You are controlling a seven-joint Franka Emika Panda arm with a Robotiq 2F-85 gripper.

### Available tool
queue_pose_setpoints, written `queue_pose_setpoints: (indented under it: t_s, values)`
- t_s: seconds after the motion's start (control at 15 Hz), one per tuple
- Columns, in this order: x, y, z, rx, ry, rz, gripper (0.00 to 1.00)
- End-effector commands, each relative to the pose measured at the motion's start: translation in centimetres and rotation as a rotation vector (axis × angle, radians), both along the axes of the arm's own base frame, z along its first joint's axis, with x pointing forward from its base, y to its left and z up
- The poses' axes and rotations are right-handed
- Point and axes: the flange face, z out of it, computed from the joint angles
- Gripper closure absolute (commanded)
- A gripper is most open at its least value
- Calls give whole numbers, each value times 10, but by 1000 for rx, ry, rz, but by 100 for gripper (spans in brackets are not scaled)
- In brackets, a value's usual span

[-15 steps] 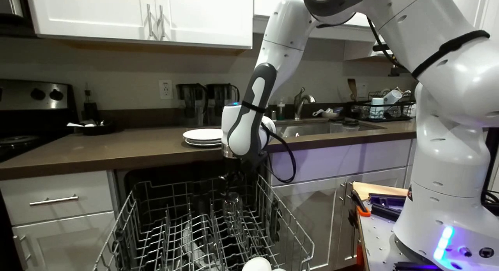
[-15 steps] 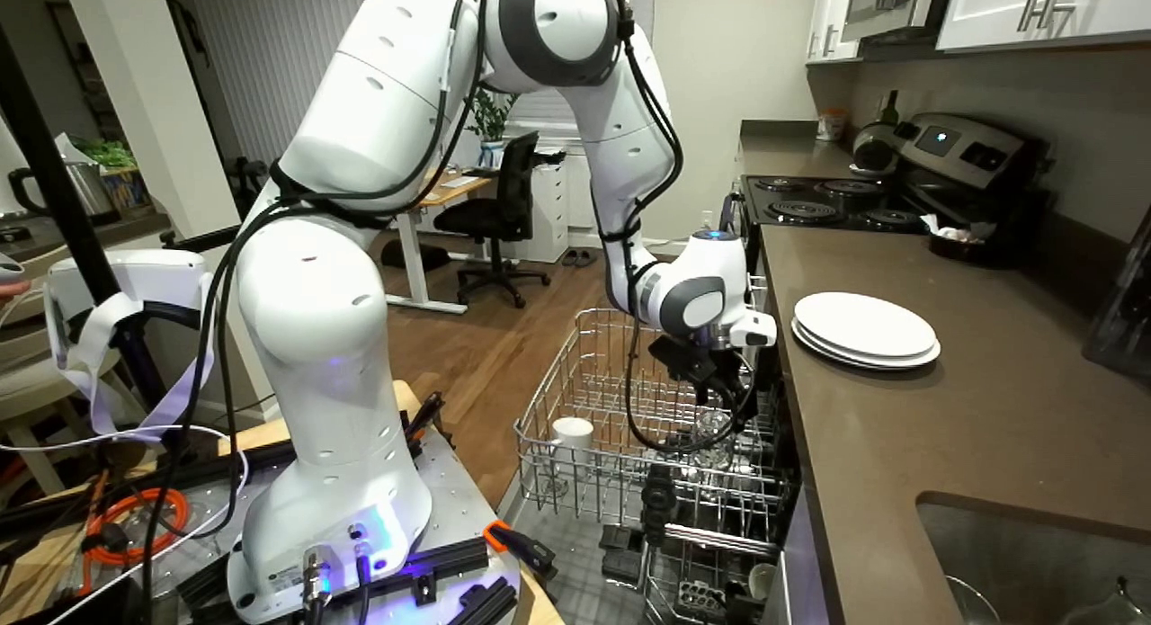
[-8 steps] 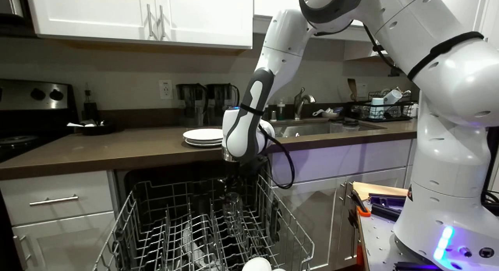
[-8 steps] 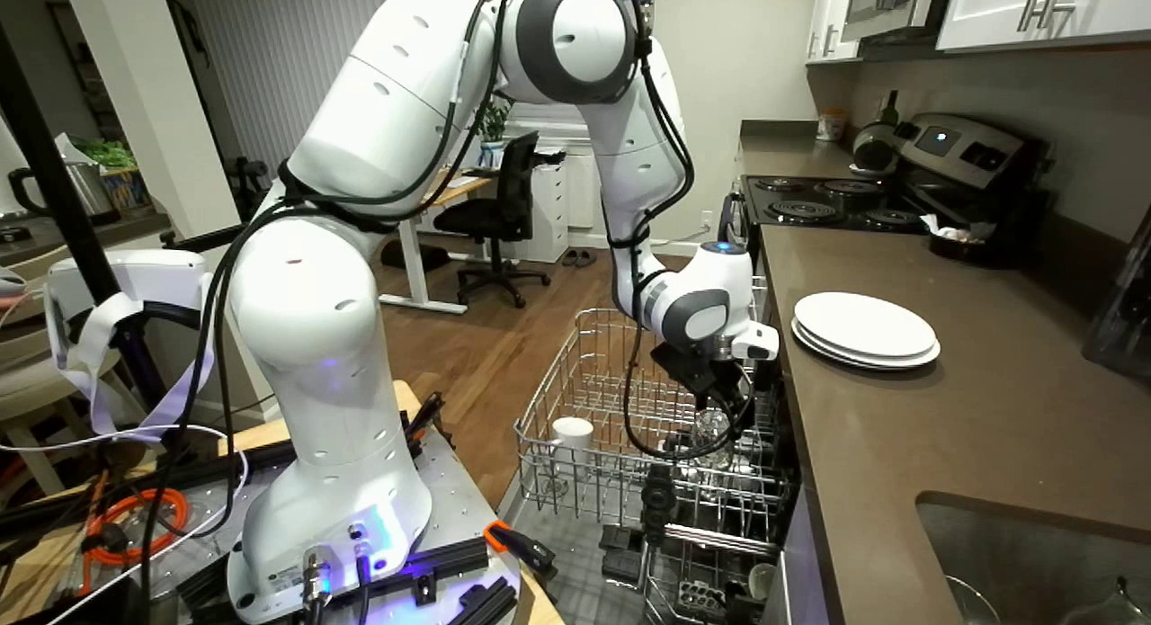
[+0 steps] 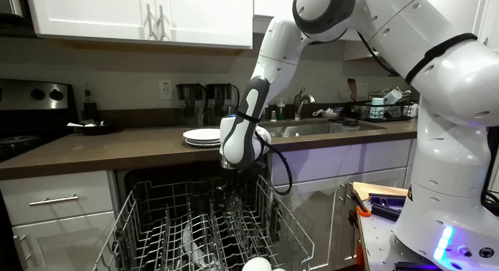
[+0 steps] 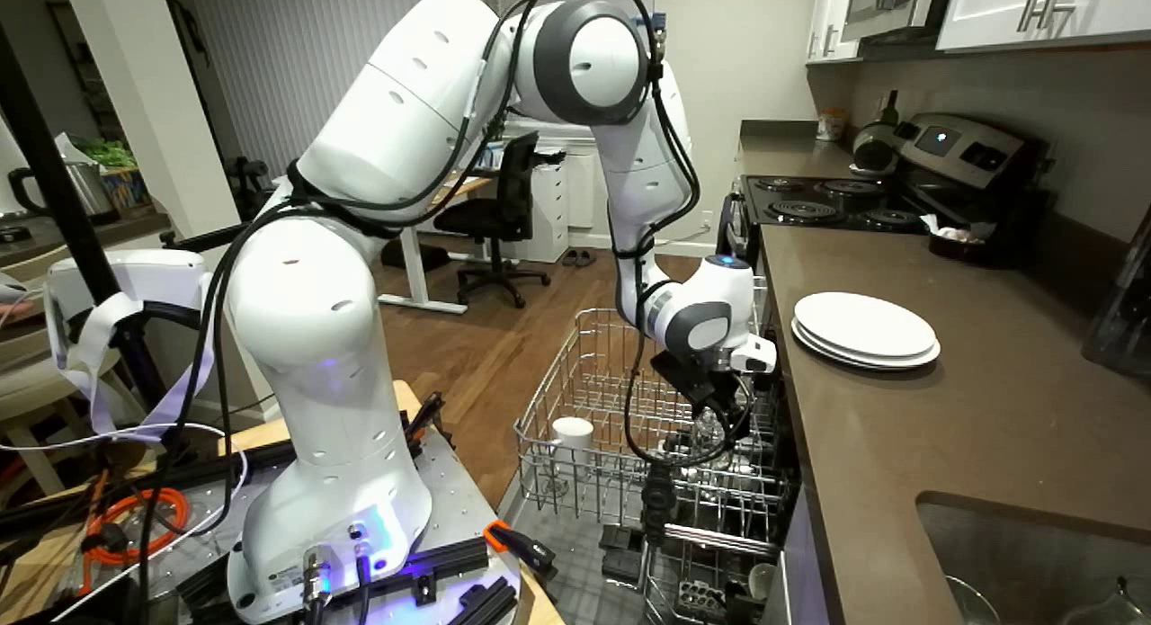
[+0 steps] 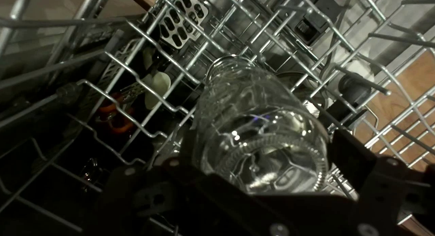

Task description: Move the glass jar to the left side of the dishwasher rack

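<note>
Closely, the fingers point(image 7: 351, 152) flank the glass jar point(image 7: 255, 113); whether they grip, I cannot tell.

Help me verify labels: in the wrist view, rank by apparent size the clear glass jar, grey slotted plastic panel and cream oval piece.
1. Glass jar
2. Slotted panel
3. Cream piece
Nearness enlarges the jar, so true sizes stay unsure.

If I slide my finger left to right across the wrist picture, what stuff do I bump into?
Orange thing, pale rounded thing, glass jar, wooden floor. Wires of the dishwasher rack spread all across.
</note>
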Motion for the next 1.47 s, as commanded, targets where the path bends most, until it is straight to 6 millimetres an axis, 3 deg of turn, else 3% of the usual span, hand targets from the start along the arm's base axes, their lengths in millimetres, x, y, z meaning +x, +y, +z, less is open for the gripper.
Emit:
queue_pose_setpoints:
  t_s: [0.0,0.47,0.53,0.6,0.73,1.4]
  values:
    - [6,-3,-8,21,35,7,0]
    - [9,-5,-15,28,59,7,2]
    - [9,-4,-16,29,60,8,27]
    - [9,-4,-17,29,60,9,27]
    - [9,-7,-15,24,60,8,37]
    - [3,-1,23,-59,121,13,38]
